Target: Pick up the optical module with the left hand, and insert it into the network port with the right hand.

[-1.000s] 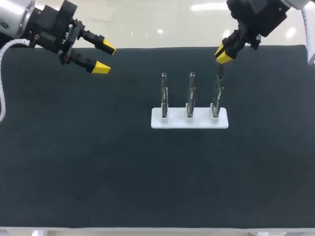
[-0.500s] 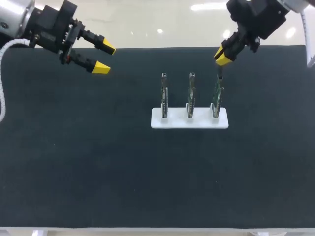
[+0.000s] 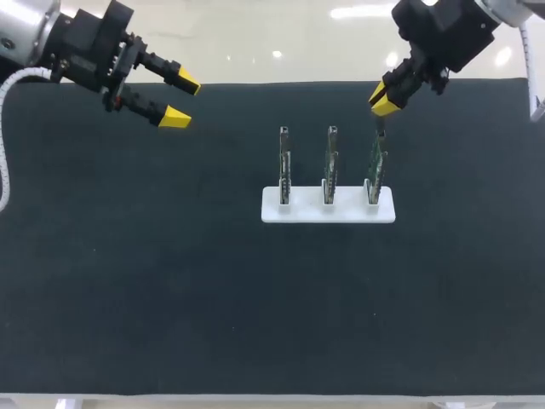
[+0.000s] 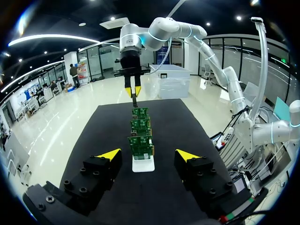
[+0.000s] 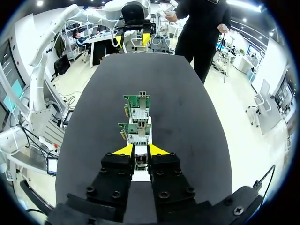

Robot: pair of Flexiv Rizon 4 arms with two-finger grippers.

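Note:
Three green network cards stand upright in a white holder (image 3: 306,210) at mid-table: left (image 3: 285,166), middle (image 3: 330,166) and right (image 3: 375,166). My right gripper (image 3: 384,96) hangs just above the right card, shut on a small dark optical module (image 3: 381,128) that points down at that card's top port. In the right wrist view the module (image 5: 140,162) sits between the fingers of the right gripper (image 5: 141,150), with the cards (image 5: 137,132) lined up ahead. My left gripper (image 3: 177,100) hovers open and empty at the far left; its wrist view shows it (image 4: 148,154) facing the card row (image 4: 140,144).
A dark mat (image 3: 170,281) covers the whole table. The holder is the only object standing on it. A person stands beyond the left table edge, not reaching over it.
The right arm has shifted very slightly above the right card, module still in its grip. The left arm has not moved.

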